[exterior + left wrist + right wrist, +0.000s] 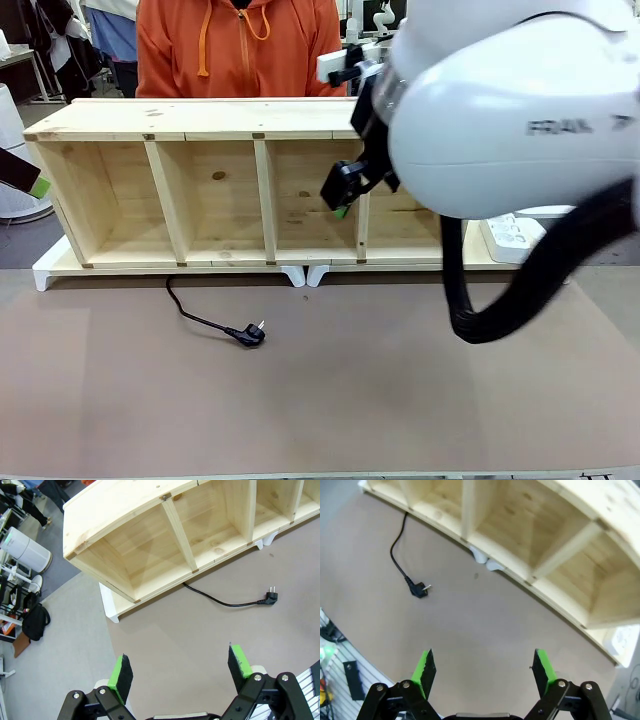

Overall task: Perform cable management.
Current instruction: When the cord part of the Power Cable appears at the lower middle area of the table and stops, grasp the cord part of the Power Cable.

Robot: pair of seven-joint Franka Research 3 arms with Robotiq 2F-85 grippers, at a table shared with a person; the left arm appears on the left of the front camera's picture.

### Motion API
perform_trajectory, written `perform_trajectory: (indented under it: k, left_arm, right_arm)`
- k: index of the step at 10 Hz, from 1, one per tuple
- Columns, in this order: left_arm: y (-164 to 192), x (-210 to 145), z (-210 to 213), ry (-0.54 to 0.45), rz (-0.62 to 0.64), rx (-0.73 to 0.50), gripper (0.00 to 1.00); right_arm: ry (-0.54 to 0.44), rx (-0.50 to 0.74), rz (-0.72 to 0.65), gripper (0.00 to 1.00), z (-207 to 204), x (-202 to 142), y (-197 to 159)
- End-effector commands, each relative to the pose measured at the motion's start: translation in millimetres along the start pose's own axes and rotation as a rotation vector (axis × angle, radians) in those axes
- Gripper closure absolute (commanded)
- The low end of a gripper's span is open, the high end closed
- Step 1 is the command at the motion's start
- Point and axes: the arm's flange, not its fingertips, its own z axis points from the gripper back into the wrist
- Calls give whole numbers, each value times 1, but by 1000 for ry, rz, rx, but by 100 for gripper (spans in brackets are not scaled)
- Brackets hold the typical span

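**Spotter:** Where is the cable?

**Operator:** I see the cable flat on the table, left of the middle. It comes out from under the front edge of the wooden shelf and curls toward my side. It ends in the plug, which lies free of everything else.

**Spotter:** And your grippers?

**Operator:** Both are released. The right gripper hangs high over the table, fingers spread, nothing between them. The left gripper is the same, wide and empty, off toward the table's left edge.

**Spotter:** How would you take it?

**Operator:** I judge either arm could reach, since both wrist cameras look down on the plug. I'd aim just behind the plug, where the cord is likely stiffest. I'd also turn the wrist so the fingers straddle the cord crosswise.

**Spotter:** Any risks?

**Operator:** The cord is thin and lies flat, so the pads must come right down to the table before closing, or they grab air. I'd pull gently too. The far end is hidden under the shelf, and I cannot tell what it is tied to.
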Motion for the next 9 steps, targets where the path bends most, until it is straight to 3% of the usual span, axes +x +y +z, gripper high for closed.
perform_trajectory:
  k: [1, 9]
  left_arm:
    - [0, 1, -1, -2, 4, 1, 0]
    - [0, 1, -1, -2, 4, 1, 0]
  right_arm:
    - [34, 46, 64, 0, -30, 24, 8]
    - [148, 105, 160, 0, -138, 74, 45]
